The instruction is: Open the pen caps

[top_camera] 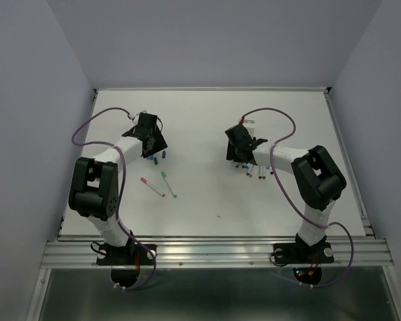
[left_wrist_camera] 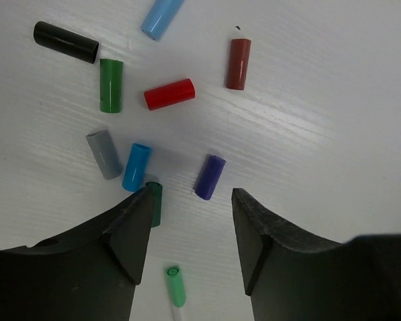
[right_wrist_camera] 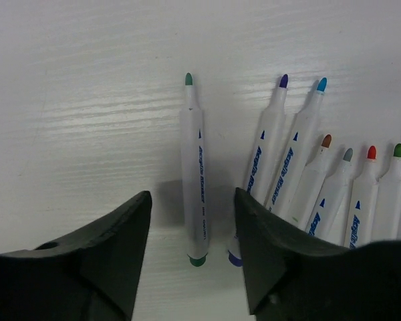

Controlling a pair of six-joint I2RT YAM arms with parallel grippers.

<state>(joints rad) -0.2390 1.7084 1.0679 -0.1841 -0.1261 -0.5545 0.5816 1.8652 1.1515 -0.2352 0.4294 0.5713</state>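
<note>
Several loose pen caps lie under my left gripper, which is open and empty: black, light blue, dark red, red, green, grey, blue, purple. A dark green cap is partly hidden by the left finger. My right gripper is open, its jaws either side of an uncapped green-tipped pen lying on the table. Several more uncapped pens lie side by side to its right.
Two capped pens lie on the white table between the arms, one pink and one green; the green one also shows in the left wrist view. Both grippers are at mid-table. The table's metal rail runs along the near edge.
</note>
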